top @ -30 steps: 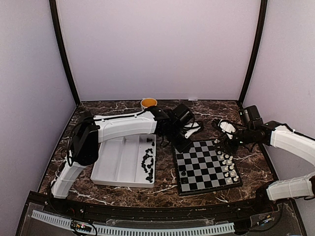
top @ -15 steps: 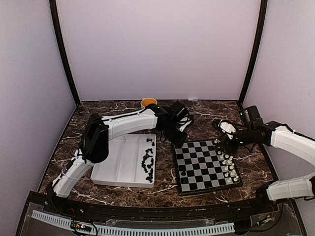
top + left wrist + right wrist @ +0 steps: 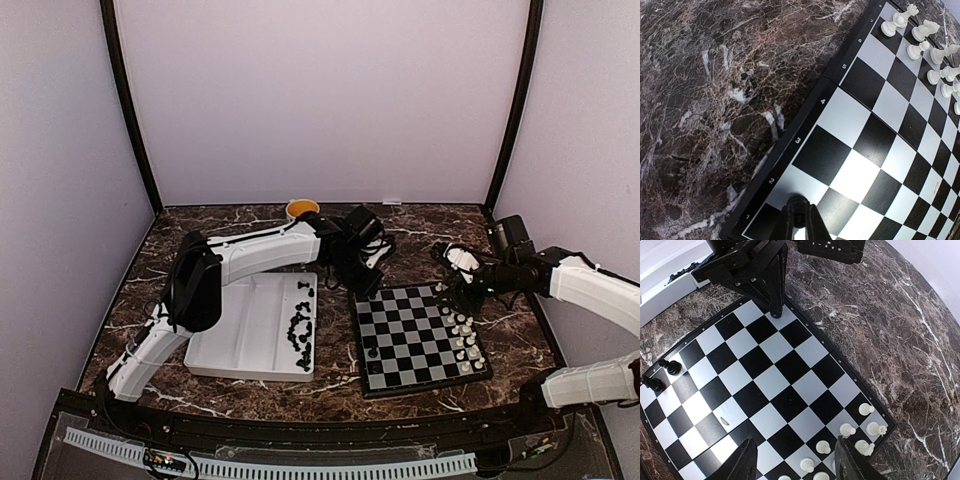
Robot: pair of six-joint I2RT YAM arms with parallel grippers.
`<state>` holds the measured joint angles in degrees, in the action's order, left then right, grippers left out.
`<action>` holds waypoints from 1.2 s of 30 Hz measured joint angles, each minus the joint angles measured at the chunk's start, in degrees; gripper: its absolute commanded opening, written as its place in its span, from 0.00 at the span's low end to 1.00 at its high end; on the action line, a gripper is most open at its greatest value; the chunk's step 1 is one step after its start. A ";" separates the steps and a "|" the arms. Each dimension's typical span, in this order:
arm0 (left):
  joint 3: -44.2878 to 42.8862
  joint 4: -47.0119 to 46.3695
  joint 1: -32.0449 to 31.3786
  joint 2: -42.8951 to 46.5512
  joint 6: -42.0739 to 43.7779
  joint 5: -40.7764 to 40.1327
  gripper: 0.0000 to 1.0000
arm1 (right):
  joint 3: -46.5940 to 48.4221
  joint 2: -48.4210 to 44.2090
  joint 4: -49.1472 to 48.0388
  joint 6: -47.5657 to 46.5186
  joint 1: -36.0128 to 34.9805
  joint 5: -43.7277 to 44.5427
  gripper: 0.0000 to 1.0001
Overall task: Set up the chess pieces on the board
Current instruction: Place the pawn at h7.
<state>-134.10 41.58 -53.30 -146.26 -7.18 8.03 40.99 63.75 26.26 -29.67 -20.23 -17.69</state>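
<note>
The board [image 3: 410, 330] lies right of centre, with white chess pieces [image 3: 462, 335] in rows along its right side and two black ones [image 3: 372, 360] near its front left. My left gripper [image 3: 368, 290] is shut on a small black chess piece [image 3: 797, 200], low over the white square just right of the board's far left corner square [image 3: 790, 185]. The right wrist view shows that gripper's tip [image 3: 775, 310] down near the corner. My right gripper [image 3: 797, 465] hangs open above the white pieces [image 3: 860, 427], holding nothing.
A white compartmented tray [image 3: 240, 330] sits left of the board, with several black pieces [image 3: 300, 330] along its right compartment. An orange-filled mug [image 3: 302, 209] stands at the back behind the left arm. Dark marble table [image 3: 700, 100] surrounds the board.
The left arm has swung its gripper back and down near the board's far left corner, its elbow shifting right. It has hardly moved in the last half second. The right arm is still.
</note>
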 measured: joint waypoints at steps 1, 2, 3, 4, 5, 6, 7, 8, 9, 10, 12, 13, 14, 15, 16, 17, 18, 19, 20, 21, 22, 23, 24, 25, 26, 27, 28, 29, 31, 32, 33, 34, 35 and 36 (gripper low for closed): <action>0.00 -0.07 0.00 0.00 -0.07 0.20 0.03 | 0.00 0.00 -0.04 0.00 0.00 0.00 0.55; 0.00 -0.09 0.00 0.00 -0.15 0.33 0.03 | 0.00 0.00 -0.09 0.00 0.00 0.00 0.55; 0.00 -0.13 0.00 -0.02 -0.17 0.39 0.04 | 0.00 0.00 -0.13 0.00 0.00 0.00 0.55; 0.00 -0.15 0.00 -0.04 -0.22 0.44 0.04 | 0.00 0.00 -0.15 0.00 0.00 0.00 0.55; 0.00 -0.17 -0.02 -0.09 -0.26 0.46 0.05 | 0.00 0.00 -0.15 0.00 0.00 0.00 0.55; 0.00 -0.22 -0.02 -0.09 -0.35 0.46 0.08 | 0.00 0.00 -0.15 0.00 0.00 0.00 0.55; -0.02 -0.28 -0.02 -0.09 -0.42 0.46 0.10 | 0.00 0.00 -0.15 0.00 0.00 0.00 0.55; 0.00 -0.33 -0.02 -0.11 -0.46 0.46 0.10 | 0.00 0.00 -0.15 0.00 0.00 0.00 0.55; 0.00 -0.33 -0.02 -0.11 -0.57 0.46 0.11 | 0.00 0.00 -0.15 0.02 0.00 0.00 0.55; 0.00 -0.33 -0.02 -0.11 -0.61 0.44 0.12 | 0.00 0.00 -0.15 0.02 0.00 0.00 0.55; 0.00 -0.33 0.00 -0.11 -0.70 0.42 0.16 | 0.00 0.00 -0.15 0.00 0.00 0.00 0.55; 0.00 -0.33 0.00 -0.15 -0.76 0.39 0.18 | 0.00 0.00 -0.15 0.00 0.00 0.00 0.55; 0.00 -0.33 -0.02 -0.22 -0.81 0.39 0.19 | 0.00 0.00 -0.15 0.02 0.00 -0.02 0.55; 0.00 -0.33 -0.02 -0.28 -0.83 0.39 0.21 | 0.00 0.00 -0.15 0.02 0.00 -0.02 0.55; 0.00 -0.33 -0.02 -0.33 -0.87 0.42 0.22 | 0.00 0.00 -0.15 0.02 0.00 -0.02 0.55; 0.00 -0.31 -0.02 -0.35 -0.94 0.44 0.24 | 0.00 0.00 -0.15 0.02 0.00 -0.02 0.55; 0.00 -0.33 -0.02 -0.39 -1.01 0.48 0.25 | 0.00 0.00 -0.15 0.02 0.00 -0.02 0.55; 0.00 -0.33 -0.02 -0.42 -1.03 0.52 0.27 | 0.00 0.00 -0.15 0.02 0.00 -0.02 0.55; 0.00 -0.33 -0.02 -0.42 -1.05 0.57 0.30 | 0.00 0.00 -0.15 0.02 0.00 -0.02 0.55; 0.00 -0.33 0.00 -0.42 -1.07 0.63 0.31 | 0.00 0.00 -0.15 0.02 0.00 -0.02 0.55; 0.00 -0.33 -0.02 -0.42 -1.07 0.76 0.34 | 0.00 0.00 -0.15 0.02 0.00 0.00 0.55; 0.00 -0.35 -0.02 -0.42 -1.11 0.96 0.35 | 0.00 0.00 -0.15 0.00 0.00 -0.02 0.55; 0.00 -0.37 -0.02 -0.42 -1.16 1.07 0.40 | 0.00 0.00 -0.15 0.02 0.00 -0.02 0.55; 0.00 -0.37 -0.02 -0.42 -1.16 1.20 0.43 | 0.00 0.00 -0.15 0.00 0.00 -0.02 0.55; 0.00 -0.37 -0.02 -0.42 -1.05 1.27 0.47 | 0.00 0.00 -0.15 0.02 0.00 -0.02 0.55; 0.00 -0.35 -0.02 -0.42 -0.94 1.27 0.48 | 0.00 0.00 -0.15 0.00 0.00 -0.02 0.55; 0.00 -0.31 -0.02 -0.33 -0.79 1.14 0.49 | 0.00 0.00 -0.15 0.02 0.00 0.00 0.55; 0.00 -0.09 -0.02 -0.24 -0.50 0.90 0.50 | 0.00 0.00 -0.15 0.02 0.00 0.00 0.55; 0.04 0.74 -0.02 0.42 0.26 0.00 0.50 | 0.00 0.00 -0.15 0.02 0.00 0.00 0.55; 0.52 1.18 -0.02 1.20 0.79 -0.74 0.50 | 0.00 0.00 -0.15 0.04 0.00 0.00 0.55; 1.49 1.73 -0.02 2.62 1.33 -1.62 0.50 | 0.00 0.00 -0.13 0.04 0.00 0.00 0.55; 2.91 2.10 -0.02 4.44 1.97 -2.54 0.49 | 0.00 0.00 -0.15 0.07 0.00 0.00 0.55; 4.90 2.25 0.00 6.88 2.49 -3.58 0.47 | 0.00 0.00 -0.15 0.07 0.00 0.00 0.55; 6.64 2.45 0.00 9.03 2.93 -4.52 0.45 | 0.00 0.00 -0.15 0.09 0.00 0.02 0.55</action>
<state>-127.46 44.03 -53.30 -137.23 -4.25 3.51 40.99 63.75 26.11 -29.58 -20.23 -17.67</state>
